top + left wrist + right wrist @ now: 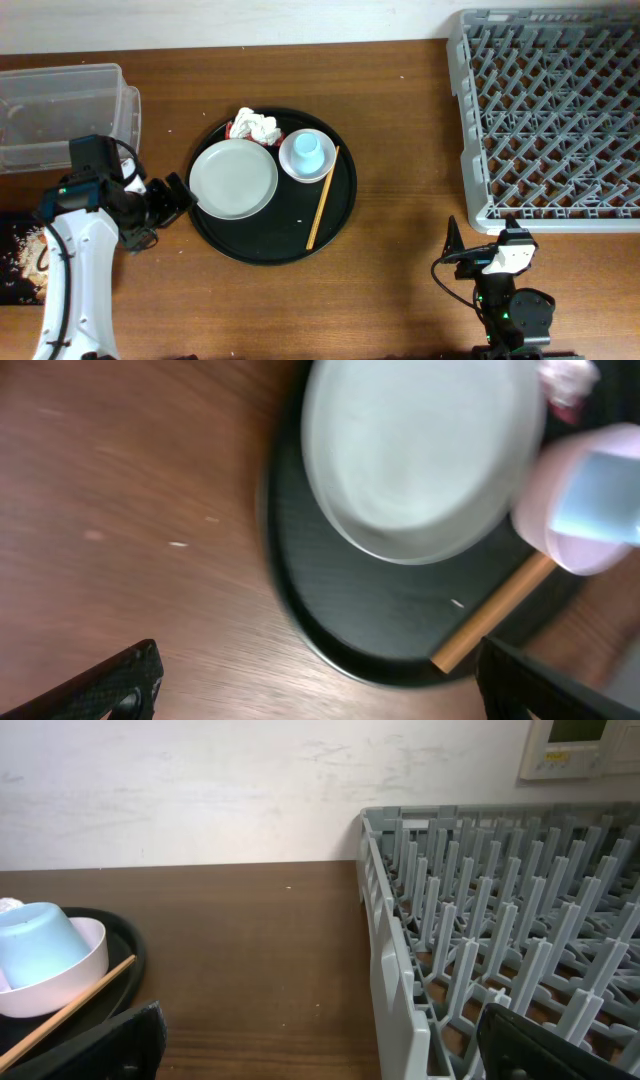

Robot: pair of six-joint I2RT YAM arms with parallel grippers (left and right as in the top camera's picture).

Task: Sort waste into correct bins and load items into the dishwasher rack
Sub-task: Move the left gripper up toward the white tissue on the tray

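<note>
**Brown table, loaded tray, both claws gaping**

Brown wood is stretching under everything. The dishwasher rack (550,110) is sitting at the far right with nothing in it that I can see, and the clear tub (60,105) is sitting at the far left. Between them the round black tray (342,215) is carrying nearly all the work. The left gripper (183,198) is hovering just beside the tray's left rim, jaws spread wide and holding nothing. The right gripper (320,1055) is waiting near the rack's front corner, equally wide and empty.

Trouble, I'd judge, is lurking at the plate. It is lying flat with a low rim, so a sideways pinch could be skidding it across the tray, or shoving the whole tray along, instead of lifting it. The rack is also well apart from the left arm, so a slack grip on a long carry would be risking a drop.

The white plate (233,180) is looking clean and bare on the tray's left half. To its right the light-blue cup (307,150) is resting in its pale dish (300,176). The chopsticks (319,210) are lying slantwise, far end beside that dish. Behind the plate the crumpled tissue (257,126) is huddling against the red wrapper (231,130), which is barely showing.
</note>
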